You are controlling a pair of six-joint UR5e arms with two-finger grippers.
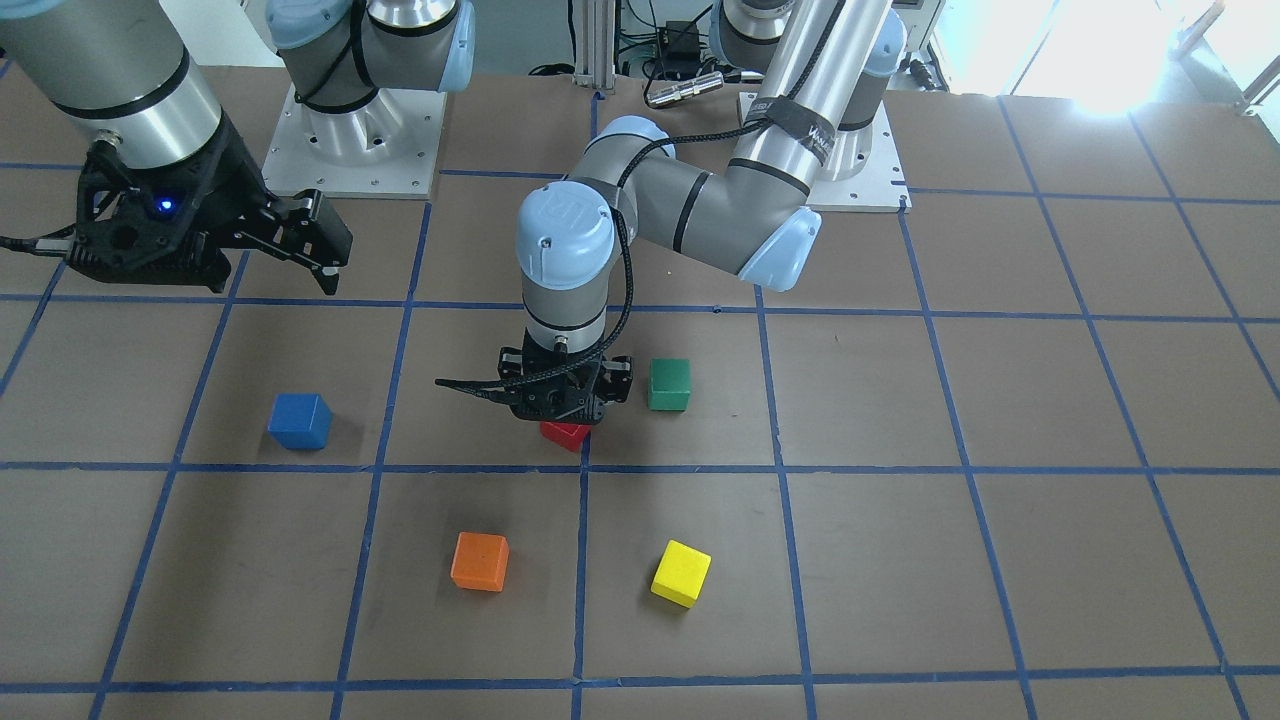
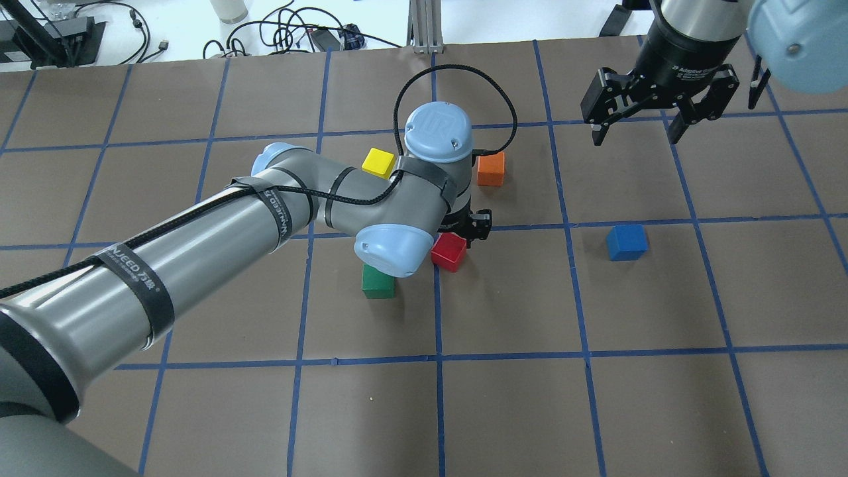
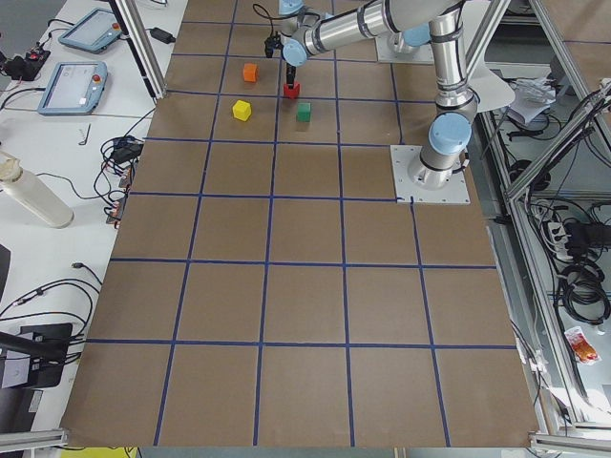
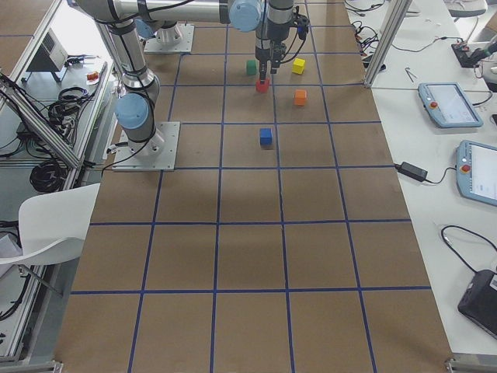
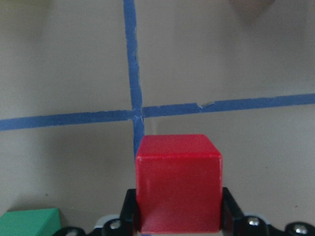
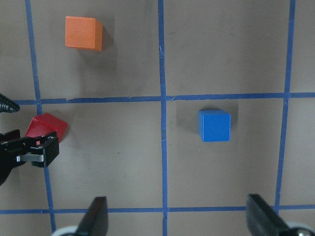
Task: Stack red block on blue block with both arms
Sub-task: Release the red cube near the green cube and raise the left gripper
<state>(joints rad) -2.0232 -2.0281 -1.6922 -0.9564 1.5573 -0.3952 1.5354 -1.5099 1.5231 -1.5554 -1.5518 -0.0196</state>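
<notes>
Squarely below the open left fingers (image 5: 129, 216) sits the red block (image 5: 178, 184), loose, just by a tape crossing (image 5: 136, 115) on the desk (image 1: 900, 560), near the green cube (image 1: 669, 385). The right fingers (image 6: 96, 219) are spread wide, well apart from the blue block (image 6: 214, 125).

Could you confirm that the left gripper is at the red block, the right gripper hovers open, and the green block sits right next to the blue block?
Not quite. The green block sits next to the red block, not the blue block, which stands alone; the overhead view shows this. The rest holds: the left gripper is at the red block and the right gripper hovers open.
</notes>
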